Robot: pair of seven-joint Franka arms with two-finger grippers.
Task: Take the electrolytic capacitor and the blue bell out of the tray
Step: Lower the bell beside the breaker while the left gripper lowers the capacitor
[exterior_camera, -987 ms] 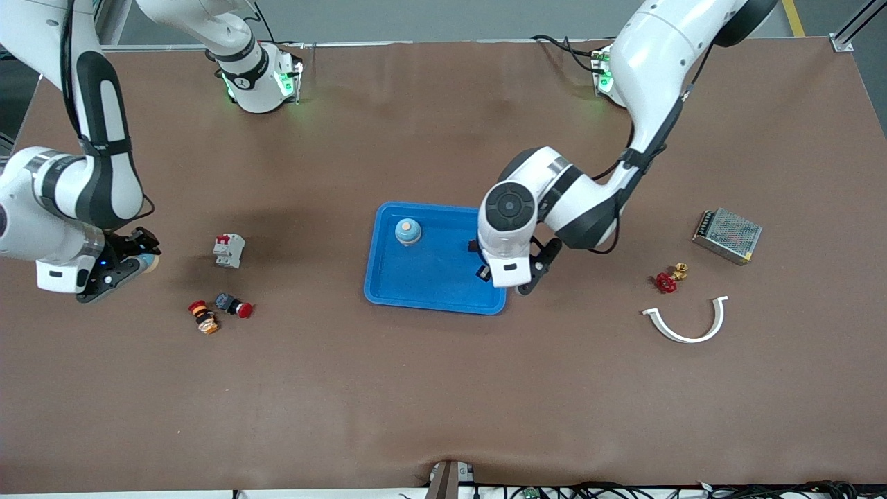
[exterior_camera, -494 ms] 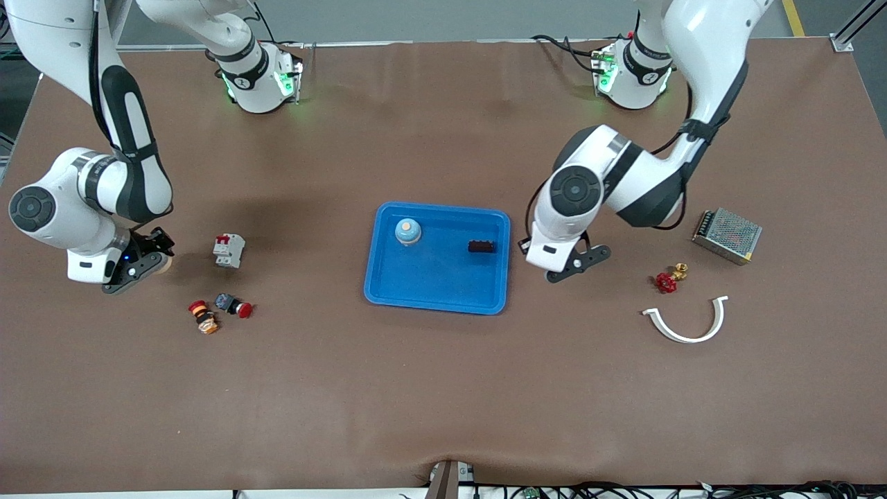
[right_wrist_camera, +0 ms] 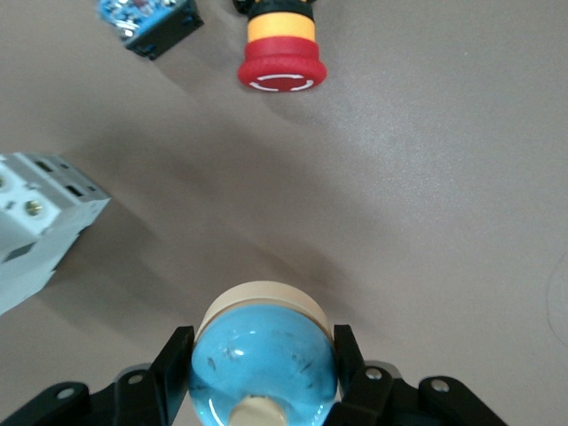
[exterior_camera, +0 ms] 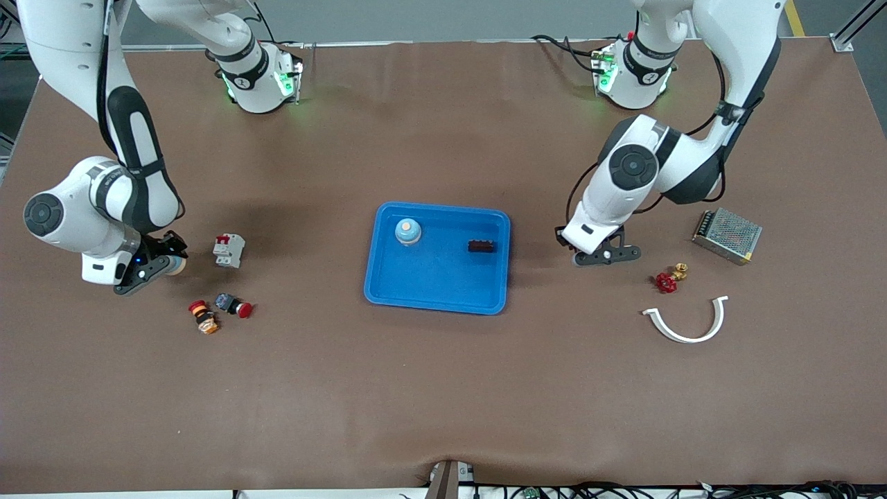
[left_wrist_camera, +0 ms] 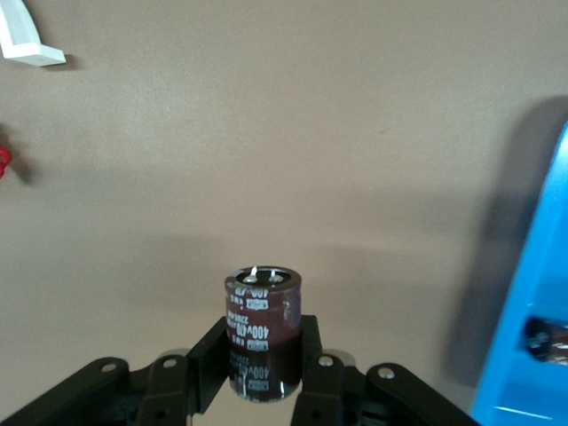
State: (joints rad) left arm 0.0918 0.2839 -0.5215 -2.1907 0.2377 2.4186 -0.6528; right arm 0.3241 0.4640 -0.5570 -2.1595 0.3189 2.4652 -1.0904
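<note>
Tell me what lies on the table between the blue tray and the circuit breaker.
Nothing: in the front view, only bare brown table separates the tray from the circuit breaker.

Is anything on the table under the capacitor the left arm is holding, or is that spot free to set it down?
Nothing visible is in the way. The left gripper holds the capacitor over bare table, between the tray and the red valve. The white curved piece lies off to the side.

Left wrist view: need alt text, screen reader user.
The left gripper is shut on a dark brown electrolytic capacitor, held upright over bare brown table. The blue tray rim shows at one edge.
</note>
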